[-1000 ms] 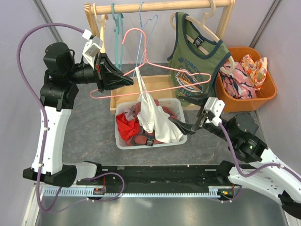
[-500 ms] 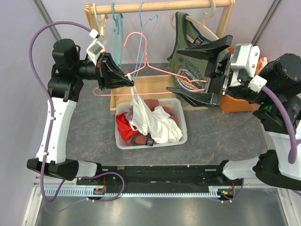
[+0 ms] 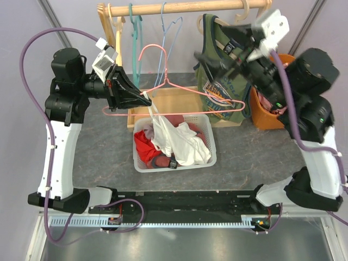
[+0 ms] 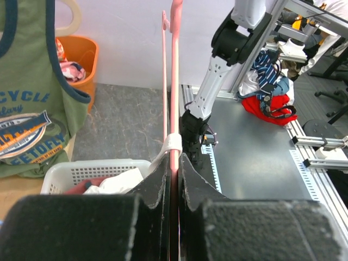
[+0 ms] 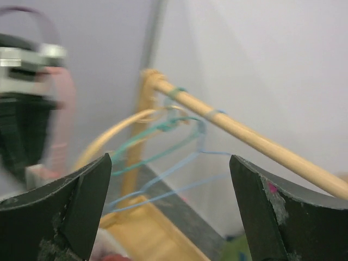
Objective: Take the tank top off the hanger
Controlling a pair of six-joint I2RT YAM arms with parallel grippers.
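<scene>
- The left gripper [image 3: 142, 98] is pressed shut on the left shoulder of the pink wire hanger [image 4: 175, 81], holding it in the air in front of the wooden clothes rail [image 3: 185, 7], above the far-left corner of the white basket [image 3: 190, 164].
- In the left wrist view, the fingers [image 4: 159, 176] pinch the pink wire from both sides.
- The white tank top [image 3: 169, 140] hangs from that hanger by one strap [image 4: 173, 144], which is looped round the wire just beyond the left fingertips.
- The rest of the white tank top drapes down into the basket, on top of red clothes [image 3: 144, 145].
- The right gripper [image 3: 216, 48] is blurred in the top view. It sits high on the right, in front of the green tank top [image 3: 220, 81] that hangs on the rail.
- Its jaws are spread wide with nothing between them, and they are well apart from the white tank top.
- The right wrist view looks between the fingers at the rail, a teal hanger [image 5: 163, 136] and a blue hanger [image 5: 179, 185].
- An orange bin [image 3: 283, 117] of clothes stands at the far right of the grey table [image 3: 103, 157].
</scene>
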